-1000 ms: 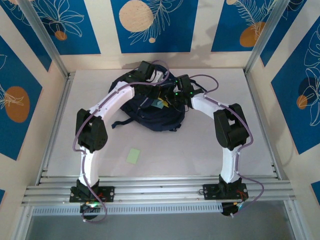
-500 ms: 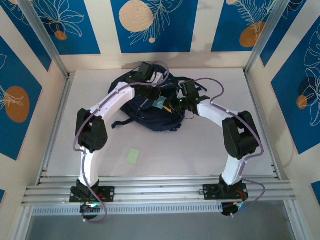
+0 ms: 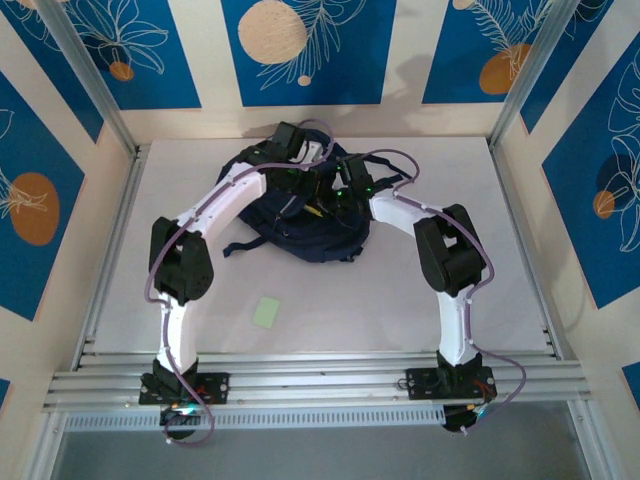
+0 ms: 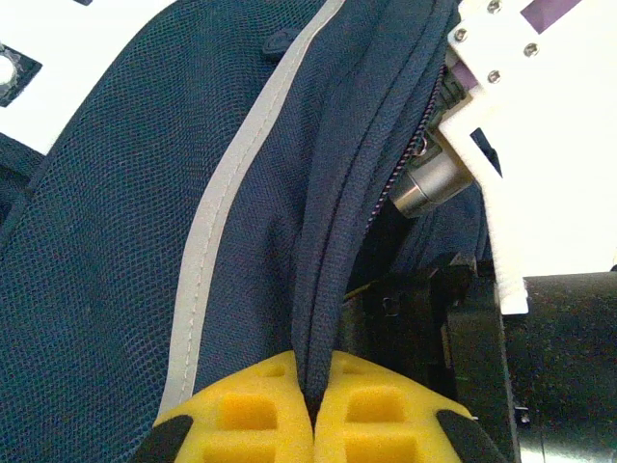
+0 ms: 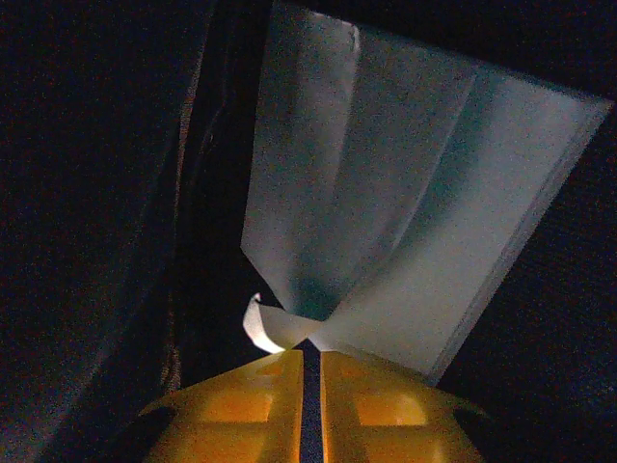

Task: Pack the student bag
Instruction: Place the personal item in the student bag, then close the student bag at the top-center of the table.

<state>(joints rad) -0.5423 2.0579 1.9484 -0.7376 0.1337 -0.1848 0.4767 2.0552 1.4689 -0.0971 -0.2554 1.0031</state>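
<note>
The student bag, dark navy with a light grey trim stripe, lies at the middle back of the table. My left gripper is at its top; its yellow pads are shut on a fold of the navy fabric at the bag's opening edge. My right gripper reaches into the opening from the right. Inside the dark bag its jaws stand almost together, just short of the curled corner of a pale blue-green paper sheet that fans out ahead of them.
A small light green note lies on the white table in front of the bag, toward the left arm. The right arm's white wrist sits close beside the held edge. Aluminium rails run along the near edge; patterned walls enclose the table.
The right gripper has moved left and down into the bag's opening toward the pale sheet, which is now hidden from above. Its jaws have narrowed. The left gripper holds still.
</note>
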